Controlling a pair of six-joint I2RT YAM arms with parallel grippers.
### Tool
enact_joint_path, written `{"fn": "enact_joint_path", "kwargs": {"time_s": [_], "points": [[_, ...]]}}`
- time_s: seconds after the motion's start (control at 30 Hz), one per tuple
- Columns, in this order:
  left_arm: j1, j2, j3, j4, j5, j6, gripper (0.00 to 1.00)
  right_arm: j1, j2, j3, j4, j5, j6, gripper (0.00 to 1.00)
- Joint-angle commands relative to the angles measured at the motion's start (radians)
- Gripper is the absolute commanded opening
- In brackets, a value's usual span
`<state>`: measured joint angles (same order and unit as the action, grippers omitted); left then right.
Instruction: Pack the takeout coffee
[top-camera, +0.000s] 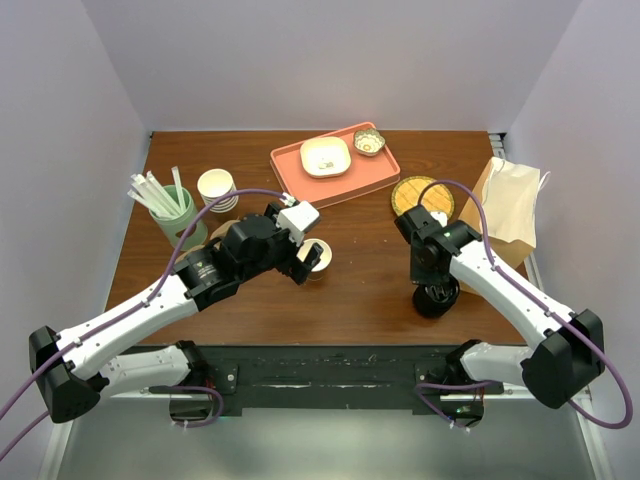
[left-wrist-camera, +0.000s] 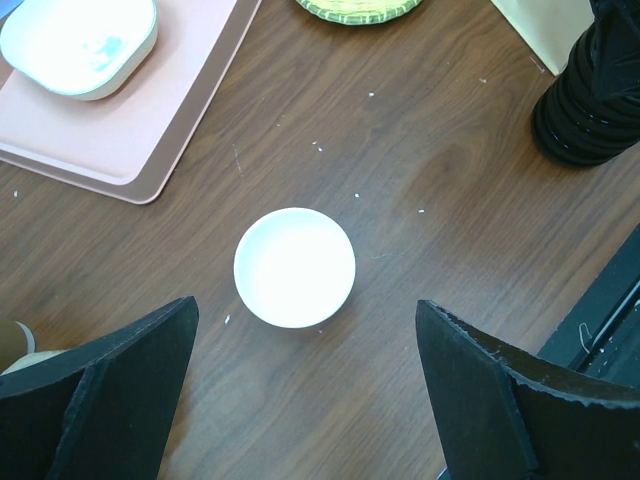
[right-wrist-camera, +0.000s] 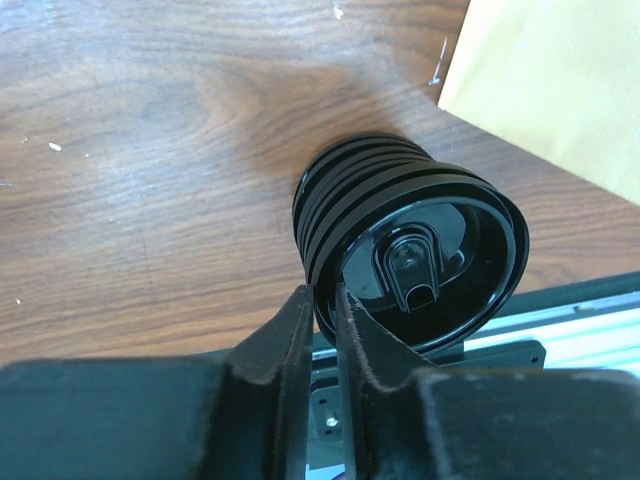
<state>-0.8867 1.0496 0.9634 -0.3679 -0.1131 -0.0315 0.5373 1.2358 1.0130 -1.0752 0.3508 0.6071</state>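
Right now my right gripper (right-wrist-camera: 322, 300) pinches the rim of the top lid (right-wrist-camera: 430, 262) on the black lid stack (right-wrist-camera: 345, 185) by the near edge of the table (top-camera: 350, 318); my left gripper (left-wrist-camera: 305, 325) hangs spread over the open cup (left-wrist-camera: 295, 267) mid-table. I should lift straight and gently so only one lid peels off and the rest stay put

We note bright, even overhead light; soft shadows on the table (top-camera: 360, 295); glints on the black lids (right-wrist-camera: 420, 250); wrist foregrounds soft.
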Motion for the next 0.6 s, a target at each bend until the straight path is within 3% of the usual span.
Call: {"fn": "enact_joint_path", "kwargs": {"time_s": [0.0,0.13,0.37,0.57], "points": [[-0.003,0.004,0.029,0.02,0.018,0.024,0.95,0.0,-0.021,-0.001,-0.019,0.036,0.042,0.11],[-0.001,0.006,0.029,0.015,0.021,0.024,0.94,0.0,-0.025,0.019,-0.04,0.039,0.049,0.04],[-0.003,0.006,0.028,0.015,0.024,0.018,0.94,0.001,-0.091,0.061,-0.092,0.03,0.072,0.04],[-0.001,0.016,0.029,0.026,0.041,0.002,0.94,0.0,-0.16,0.024,-0.037,-0.001,0.066,0.04]]}}
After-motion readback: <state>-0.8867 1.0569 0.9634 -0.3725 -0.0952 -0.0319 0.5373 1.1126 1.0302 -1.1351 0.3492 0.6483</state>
